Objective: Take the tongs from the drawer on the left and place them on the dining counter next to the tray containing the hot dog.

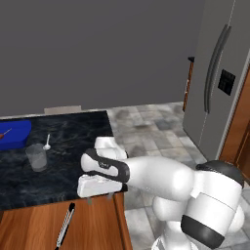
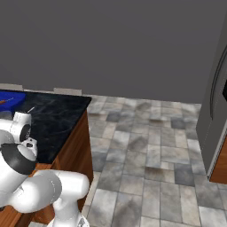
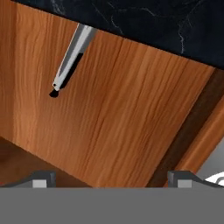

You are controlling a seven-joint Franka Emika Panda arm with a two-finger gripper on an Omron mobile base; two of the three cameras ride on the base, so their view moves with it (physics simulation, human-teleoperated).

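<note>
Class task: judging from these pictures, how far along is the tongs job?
Done: the reddish-brown wooden drawer is open. In hand: nothing; the open gripper hovers above the slim black-and-silver tongs inside. Left: grasp them, then set them on the black marble dining counter beside the bright blue tray.

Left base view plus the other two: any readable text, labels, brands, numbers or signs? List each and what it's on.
None readable in any view.
The arm's dark wrist band carries a small pale mark, too blurred to read.
The fridge has a dark dispenser panel with no legible characters.
The tongs, blue tray, glass and dining counter carry no lettering.
</note>
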